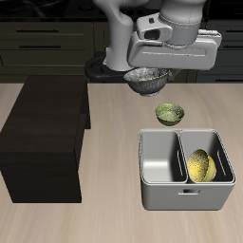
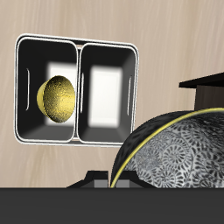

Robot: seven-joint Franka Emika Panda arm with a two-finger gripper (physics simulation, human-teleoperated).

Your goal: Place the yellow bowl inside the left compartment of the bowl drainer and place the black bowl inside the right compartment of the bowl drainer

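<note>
The dark cabinet stood on the desk beside the bowl drainer, the yellow bowl propped in one well. The tool was clamped on the black bowl — rigid, probably slick glaze, best pinched at the rim — held aloft behind the olive-green bowl.

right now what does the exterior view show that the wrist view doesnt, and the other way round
Only the exterior view shows the olive-green bowl on the table behind the bowl drainer, the robot arm and the dark cabinets at the back. Only the wrist view shows the black bowl's speckled glaze close up. Both show the drainer with the yellow bowl in one compartment, the black bowl held up at the end effector, and the dark box.
</note>
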